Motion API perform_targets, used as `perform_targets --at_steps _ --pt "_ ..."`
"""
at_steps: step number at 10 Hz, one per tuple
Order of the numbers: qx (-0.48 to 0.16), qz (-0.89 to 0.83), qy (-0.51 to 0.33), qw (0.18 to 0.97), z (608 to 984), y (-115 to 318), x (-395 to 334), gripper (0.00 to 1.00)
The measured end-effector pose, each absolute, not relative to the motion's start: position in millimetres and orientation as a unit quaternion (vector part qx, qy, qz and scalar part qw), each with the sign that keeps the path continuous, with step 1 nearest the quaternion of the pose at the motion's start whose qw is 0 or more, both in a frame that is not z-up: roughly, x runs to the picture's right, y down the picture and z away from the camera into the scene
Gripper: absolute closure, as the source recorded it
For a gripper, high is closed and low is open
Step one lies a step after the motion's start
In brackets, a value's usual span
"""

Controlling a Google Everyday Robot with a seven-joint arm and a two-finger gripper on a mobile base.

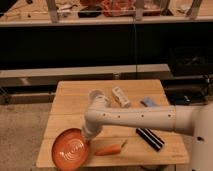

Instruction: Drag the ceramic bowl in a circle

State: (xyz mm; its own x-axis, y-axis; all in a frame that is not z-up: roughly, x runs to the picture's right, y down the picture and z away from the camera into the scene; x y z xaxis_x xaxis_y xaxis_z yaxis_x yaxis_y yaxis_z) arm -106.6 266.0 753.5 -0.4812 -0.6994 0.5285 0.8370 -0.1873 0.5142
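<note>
Orange-red ceramic bowl (71,148): wide, shallow and glossy inside with faint concentric rings. It sits on the desk toward its 7 o'clock corner, close to the near edge.
Gripper (88,134): at the bowl's 2 o'clock rim, touching it or just above it. Whether it is spread or pressed together cannot be told, since the wrist covers it.
Arm (135,119): pale grey-white. It reaches in from 3 o'clock across the middle of the desk, bends at an elbow near the centre and drops toward the bowl.
Desk (70,107): rectangular, made of light wooden slats.
Carrot (110,149): orange, lying flat just beside the bowl at its 3 o'clock, with the stem end pointing toward 2 o'clock.
Translucent cup (94,94): small and whitish, toward the desk's 12 o'clock, just behind the elbow.
White oblong container (120,97): lying on its side near the cup, at the cup's 3 o'clock.
Blue object (148,102): small, toward the desk's 2 o'clock. Its kind cannot be told.
Dark striped object (150,139): long and flat, toward the desk's 4 o'clock, on the near side of the arm.
</note>
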Motion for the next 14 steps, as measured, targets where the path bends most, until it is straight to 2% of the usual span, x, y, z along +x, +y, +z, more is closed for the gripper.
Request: perform_targets --at_steps 4,8,11,14 --pt "-0.088 -0.781 -0.409 0.463 763.2 246.7 -162.3 1.0" --pt "-0.102 -0.771 -0.425 0.464 784.3 209.7 -185.6 1.0" --pt "-0.112 -0.734 -0.447 0.498 814.6 185.2 -172.2 1.0" --pt "-0.124 -0.705 -0.452 0.533 823.8 182.4 -133.9 1.0"
